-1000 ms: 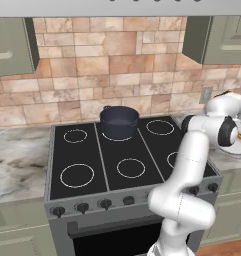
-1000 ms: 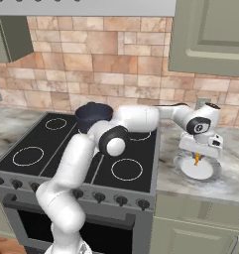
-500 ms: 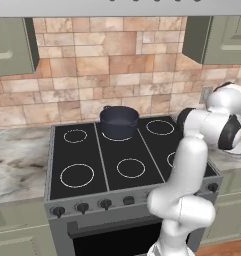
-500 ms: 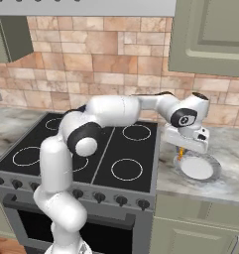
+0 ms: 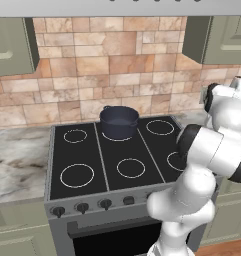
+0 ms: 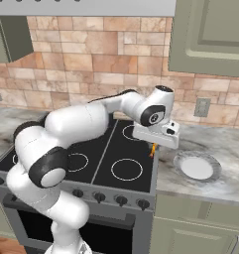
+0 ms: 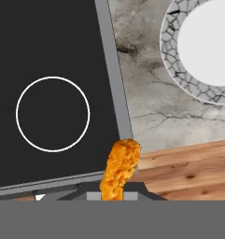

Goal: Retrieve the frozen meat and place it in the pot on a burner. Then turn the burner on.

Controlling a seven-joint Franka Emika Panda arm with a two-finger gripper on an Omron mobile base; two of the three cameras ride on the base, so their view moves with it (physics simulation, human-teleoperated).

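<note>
My gripper [image 6: 153, 147] hangs over the right edge of the black cooktop [image 6: 91, 163], shut on the frozen meat [image 6: 152, 149], an orange breaded piece. In the hand view the meat [image 7: 121, 169] sticks up from between the gripper [image 7: 115, 195] tips, over the cooktop's front right corner. The dark pot [image 5: 119, 121] stands on the back middle burner [image 5: 117, 138], well to the left of the hand and farther back. A white ring [image 7: 52, 114] lies just left of the meat in the hand view.
An empty white plate with a grey crackled rim [image 6: 178, 161] [image 7: 172, 70] sits on the marble counter right of the cooktop. A row of knobs [image 5: 82, 206] [image 6: 121, 200] runs along the stove front. The brick wall stands behind.
The arm has swung left, carrying the meat from over the plate to the cooktop's right edge. The gripper stays shut on it.
</note>
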